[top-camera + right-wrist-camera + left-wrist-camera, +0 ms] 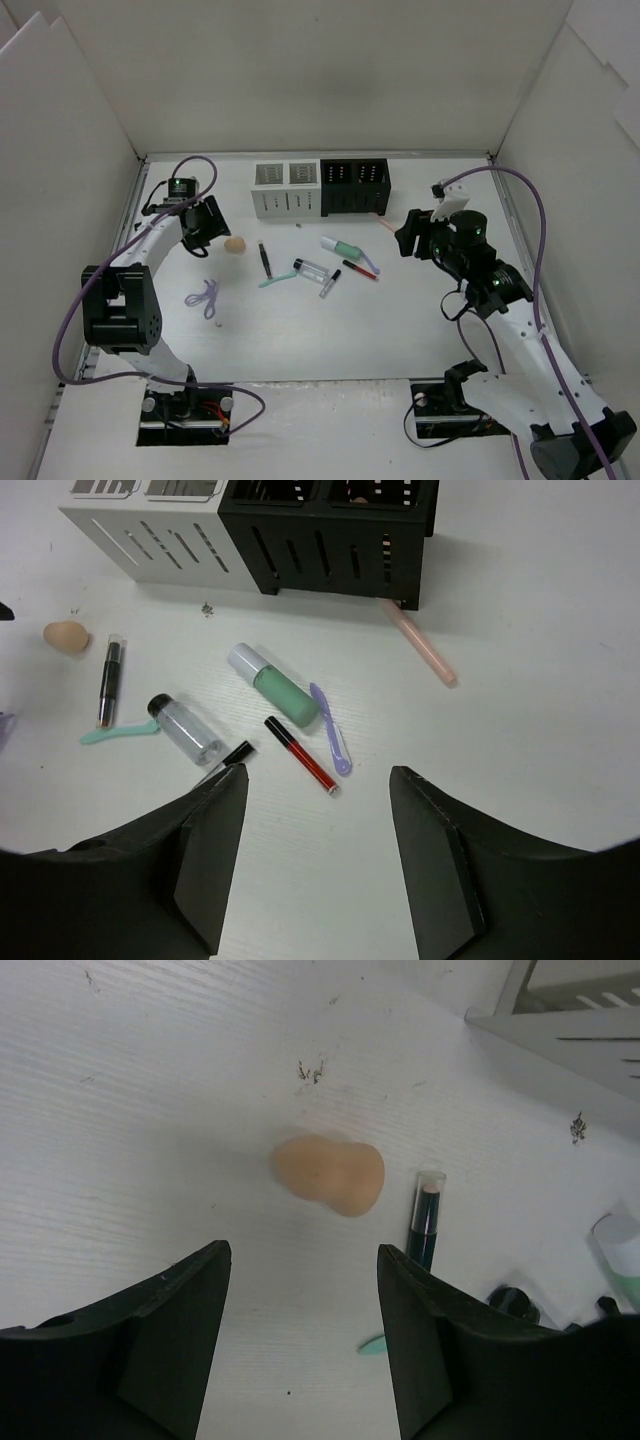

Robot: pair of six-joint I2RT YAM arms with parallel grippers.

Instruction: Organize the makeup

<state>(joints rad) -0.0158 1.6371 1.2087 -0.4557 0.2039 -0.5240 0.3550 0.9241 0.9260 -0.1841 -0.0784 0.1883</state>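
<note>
- Black left gripper (303, 1260): jaws part-way apart, nothing between them. It hangs just short of the peach sponge (328, 1172), which lies on the table (120, 1110) a little past the tips.
- Step in hand, as I read it: pick that sponge. Advance until it sits centred in the gap, come down, then close lightly across its middle. It looks soft, so it will likely squash or squirt out if pinched at one end.
- The black stick (427, 1218) lies just beside the sponge, not touching. Keep the nearer finger off it on the way down.
- Right gripper (318, 780) is also empty, jaws moderately apart, raised above the red stick (300, 753) and purple stick (332, 730).
- Beyond those lie the mint-green tube (275, 685) and clear vial (185, 728). The pink stick (420, 645) lies further off, one end at the foot of the black box (330, 535).
- Hard to read: the black box slots are dark, so its contents are unclear. There's a hint of peach at its top edge — maybe a second sponge.
- The white box (150, 530) is cut off at the frame top. A purple eyelash curler (205, 296) lies near the left arm.
</note>
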